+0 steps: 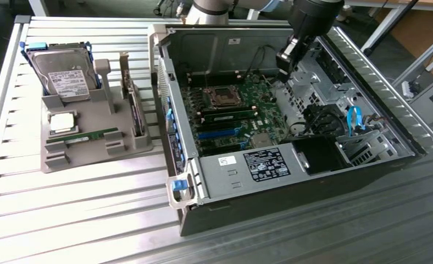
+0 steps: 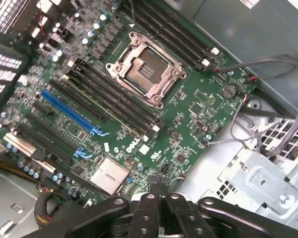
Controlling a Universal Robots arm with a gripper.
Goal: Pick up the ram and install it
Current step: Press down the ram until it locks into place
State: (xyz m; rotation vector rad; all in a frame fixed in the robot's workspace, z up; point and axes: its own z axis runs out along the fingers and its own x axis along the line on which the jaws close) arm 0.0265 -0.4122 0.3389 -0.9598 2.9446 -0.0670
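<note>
A slatted bare-metal table (image 1: 77, 220) carries everything. The largest thing on it is an open black-and-grey desktop computer case (image 1: 304, 181), lying on its side with its inside facing up; this case serves as the landmark. Inside the case lies a green motherboard (image 1: 235, 118) with an empty square metal processor socket (image 1: 222, 97) and rows of black memory slots (image 2: 114, 96); in the exterior view one long green stick with black chips (image 1: 228, 116) sits seated in a slot just beside the socket. A grey power supply with a white-and-black label (image 1: 264, 164) fills the case corner nearest the camera.

Above the far end of the case hangs the black arm with its gripper (image 1: 284, 70); in the wrist view the gripper (image 2: 159, 191) has its two black fingers pressed together, closed on nothing, over the motherboard's edge.

Outside the case, toward the exterior view's left, stands a grey plastic parts holder (image 1: 92, 140). Leaning upright at its far end is a silver hard drive with a white label (image 1: 65, 77). On the side of the holder away from the case lies a square silver processor chip (image 1: 61, 122). Just beside the chip, the ram (image 1: 82, 136), a thin green circuit-board stick, lies flat in the holder, well apart from the gripper
</note>
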